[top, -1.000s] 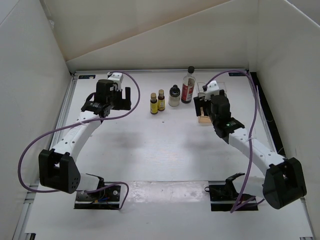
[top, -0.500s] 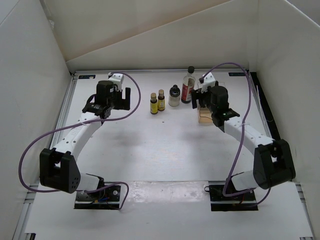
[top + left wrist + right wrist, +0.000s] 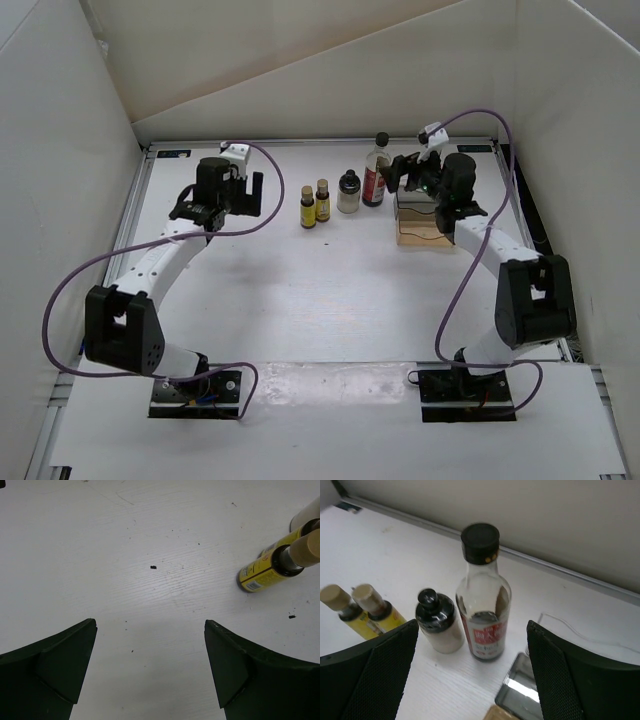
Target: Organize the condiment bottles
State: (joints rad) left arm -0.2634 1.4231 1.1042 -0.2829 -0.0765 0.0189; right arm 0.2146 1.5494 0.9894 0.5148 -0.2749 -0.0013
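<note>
Hovering open and empty: right gripper (image 3: 471,626) facing the red-labelled bottle (image 3: 483,607), left gripper (image 3: 150,625) beside amber bottles (image 3: 263,570)

On the table (image 3: 300,290), four bottles stand in a row near the back: an amber bottle (image 3: 308,207), a second amber bottle (image 3: 323,200), a short clear bottle (image 3: 349,192) and a tall red-labelled bottle (image 3: 376,176). The right gripper (image 3: 405,175) hovers just beside the tall red-labelled bottle, over the tray (image 3: 415,233). The left gripper (image 3: 252,194) hangs apart, left of the row.

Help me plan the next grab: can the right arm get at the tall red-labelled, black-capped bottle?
Probably yes. The right claw is open and faces the tall red-labelled bottle with nothing between; the short clear black-capped bottle close beside it might get brushed.
</note>
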